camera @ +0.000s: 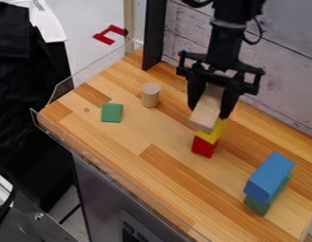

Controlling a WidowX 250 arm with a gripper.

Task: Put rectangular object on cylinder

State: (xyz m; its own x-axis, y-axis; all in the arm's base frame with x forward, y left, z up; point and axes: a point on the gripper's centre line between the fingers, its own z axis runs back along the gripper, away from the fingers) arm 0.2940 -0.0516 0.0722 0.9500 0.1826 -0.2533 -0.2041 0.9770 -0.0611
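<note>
A small green block (111, 113) lies flat at the left, beside but apart from the wooden cylinder (150, 94). The cylinder stands upright, its flat top facing up, so it can serve as a seat for the block. Right of it, a yellow block (212, 131) sits on a red one (204, 147), a small tower. Over that tower is the gripper (210, 105), its two fingers clamped on the sides of the long pale wooden block (207, 108), leaving the underside free for setting down; whether that underside touches the yellow block is hard to tell from this angle. Farther right, a blue block (270, 177) rests on a green base block (263, 204). Dark cloth (26, 85) hangs left of the striped wood worktop (130, 142), which has a clear rim; pale boards (285, 85) make the wall behind
</note>
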